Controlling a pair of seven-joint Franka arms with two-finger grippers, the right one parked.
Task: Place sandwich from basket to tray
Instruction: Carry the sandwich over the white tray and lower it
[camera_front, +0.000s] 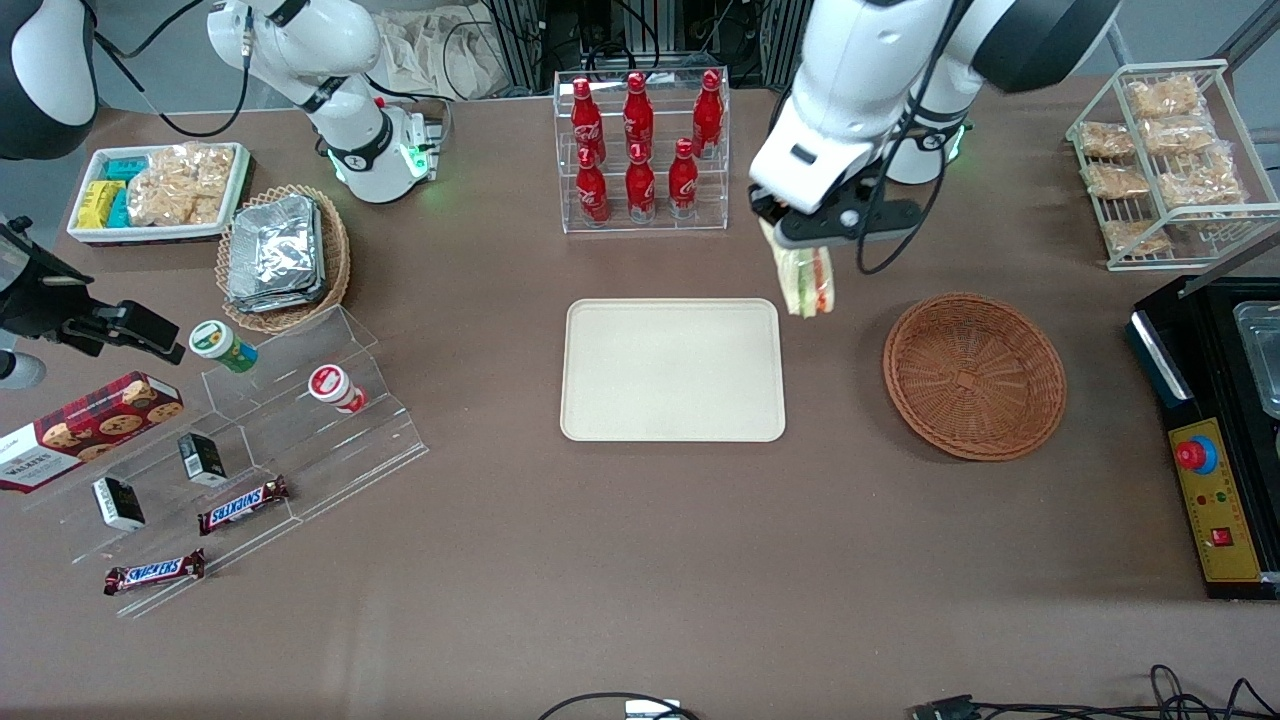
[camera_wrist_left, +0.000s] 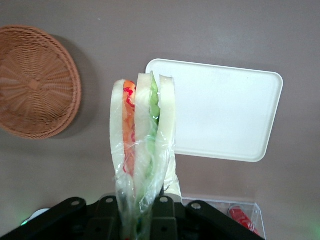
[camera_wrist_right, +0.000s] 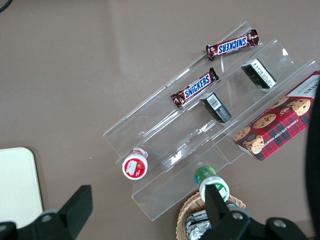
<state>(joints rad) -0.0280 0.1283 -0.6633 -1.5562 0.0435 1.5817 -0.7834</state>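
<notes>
The sandwich (camera_front: 808, 281) hangs point-down from the hand (camera_front: 800, 240), its upper end pinched between the fingers and its wrapped wedge dangling free in the air above the worktop (camera_front: 640, 560). From the front it floats just off the tray's (camera_front: 672, 370) corner nearest the basket (camera_front: 974, 375), over the strip of bare brown surface between the two. The basket sits with nothing in it, and the tray is bare as well.

From the wrist camera the sandwich (camera_wrist_left: 142, 150) shows its white bread, orange-red and green layers edge-on, the clear wrap bunched where it disappears into the black hand (camera_wrist_left: 137, 220). Just where the fingers meet the wrap is swallowed by the hand's body, and the fingertips themselves do not show. The tray (camera_wrist_left: 225, 112) and basket (camera_wrist_left: 35, 82) lie well below, apart from each other.

A clear rack of red bottles (camera_front: 640, 150) stands farther from the front camera than the tray, close to the arm. The tray's low rim is unobstructed all round.
</notes>
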